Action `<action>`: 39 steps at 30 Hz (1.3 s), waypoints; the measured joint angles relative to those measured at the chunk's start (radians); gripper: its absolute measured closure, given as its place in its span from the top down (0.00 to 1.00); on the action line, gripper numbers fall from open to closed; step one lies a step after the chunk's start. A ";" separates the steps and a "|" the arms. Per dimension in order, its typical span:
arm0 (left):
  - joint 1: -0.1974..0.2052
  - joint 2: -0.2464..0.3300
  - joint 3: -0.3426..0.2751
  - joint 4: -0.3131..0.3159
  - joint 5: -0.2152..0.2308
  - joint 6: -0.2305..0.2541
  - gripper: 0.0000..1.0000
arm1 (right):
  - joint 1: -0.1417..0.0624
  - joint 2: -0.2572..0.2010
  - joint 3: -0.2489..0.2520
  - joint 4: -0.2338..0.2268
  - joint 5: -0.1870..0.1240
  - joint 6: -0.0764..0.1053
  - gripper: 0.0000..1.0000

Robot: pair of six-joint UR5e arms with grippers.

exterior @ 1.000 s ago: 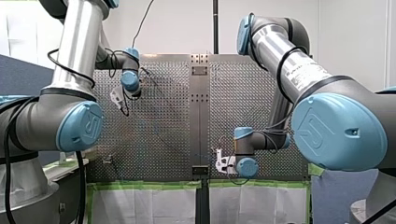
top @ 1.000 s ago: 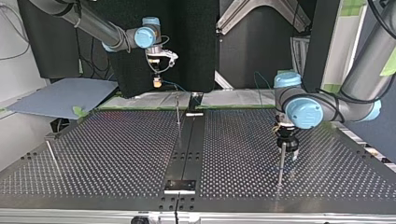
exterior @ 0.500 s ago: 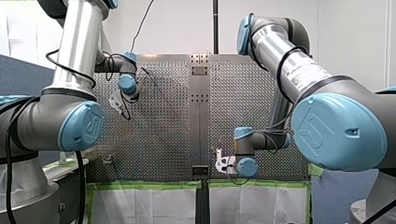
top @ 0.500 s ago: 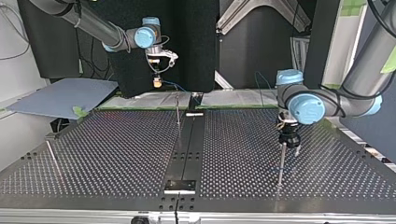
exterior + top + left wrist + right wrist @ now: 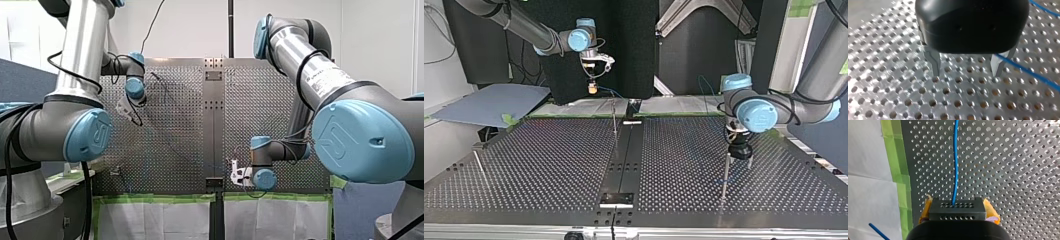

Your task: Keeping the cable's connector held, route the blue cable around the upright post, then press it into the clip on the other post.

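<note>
In the right wrist view my right gripper (image 5: 957, 213) is shut, its yellow pads on the black connector block (image 5: 957, 208). The blue cable (image 5: 955, 165) runs from it ahead over the perforated table. In the top view this gripper (image 5: 593, 89) hangs above the table's far edge. My left gripper (image 5: 966, 72) is open with nothing between its metal fingers (image 5: 934, 63); the blue cable (image 5: 1023, 70) passes just outside one finger. In the top view my left gripper (image 5: 741, 157) hovers low, close beside the top of a thin upright post (image 5: 725, 175).
A second thin post (image 5: 614, 117) stands near the table's far middle. A third post (image 5: 479, 164) with a small block on top stands at the top view's left. A dark rail (image 5: 624, 160) runs down the middle. Green tape (image 5: 901, 185) lines the table's edge.
My left gripper has shifted toward the top view's right, from over the post's top to beside it. My right gripper has not moved.
</note>
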 joint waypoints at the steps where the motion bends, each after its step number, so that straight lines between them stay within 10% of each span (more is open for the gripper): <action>1: -0.001 0.005 0.000 -0.002 0.002 -0.008 1.00 | 0.000 0.000 0.000 0.000 0.000 0.000 0.00; 39: -0.004 0.192 -0.180 0.009 0.080 -0.043 1.00 | 0.000 0.000 0.000 -0.001 0.000 0.001 0.00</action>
